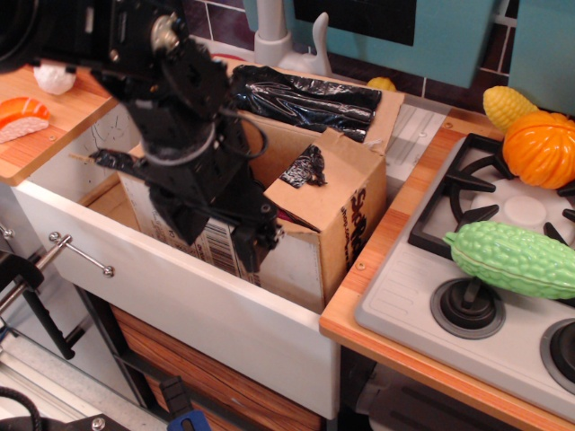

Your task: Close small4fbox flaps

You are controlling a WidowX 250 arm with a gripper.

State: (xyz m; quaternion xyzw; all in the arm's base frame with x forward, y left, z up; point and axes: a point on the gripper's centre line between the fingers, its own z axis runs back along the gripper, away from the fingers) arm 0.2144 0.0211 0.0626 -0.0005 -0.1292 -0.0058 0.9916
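Observation:
The small4fbox [350, 224], brown cardboard with red-black lettering on its right side and a barcode label [216, 241] on its front, stands in the white sink [180, 296]. Its back flap [305, 94], covered in glossy black tape, lies open against the sink's back. The right flap [319, 184] with a tape patch is folded inward over the opening. The left flap [117, 162] is folded in, hidden behind the arm. The front flap is mostly hidden behind the arm. My black gripper [256, 244] points down at the box's front top edge, fingers apart and holding nothing.
A stove [422, 296] at the right carries a green gourd [512, 260], an orange pumpkin [539, 148] and a yellow corn [508, 103]. A faucet [269, 36] stands behind the box. A wooden counter with sushi [22, 117] is at the left. A drawer handle [81, 256] juts out below.

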